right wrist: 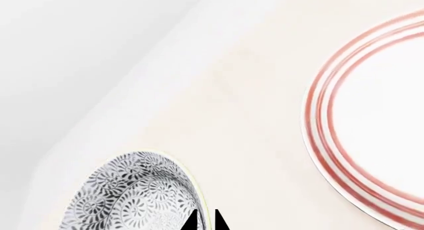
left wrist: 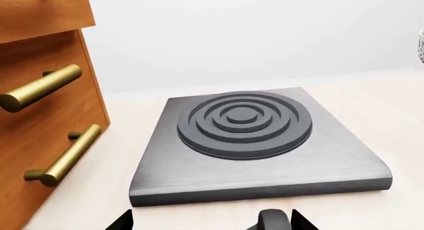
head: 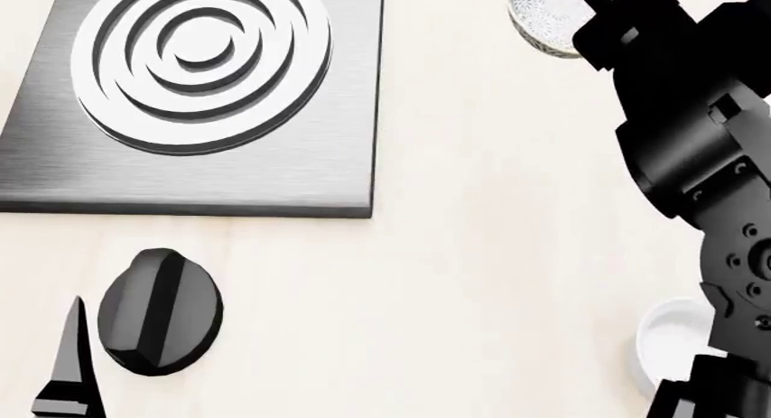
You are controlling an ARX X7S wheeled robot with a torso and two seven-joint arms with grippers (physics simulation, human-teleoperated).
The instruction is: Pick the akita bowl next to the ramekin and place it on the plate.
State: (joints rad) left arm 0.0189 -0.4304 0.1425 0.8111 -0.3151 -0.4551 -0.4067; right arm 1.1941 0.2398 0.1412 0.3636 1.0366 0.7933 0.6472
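- Gripping the rim of the akita bowl [right wrist: 136, 195], the right gripper [right wrist: 204, 221] has its two finger tips set narrowly either side of the wall.
- Plate [right wrist: 324, 135] lies near the bowl, apart from it.
- Ramekin [head: 674, 346] sits on the counter [head: 482, 255], partly hidden by the right arm.
- Left gripper [left wrist: 205, 222]: spread cannot be told; it faces the hob [left wrist: 251, 140].

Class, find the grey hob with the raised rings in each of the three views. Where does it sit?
Left wrist: the hob fills the middle, beside the wooden drawers.
Head: upper left corner, cut off by the picture's edges.
Right wrist: not in it.
Shared landmark: the cream counter, seen in all three views.
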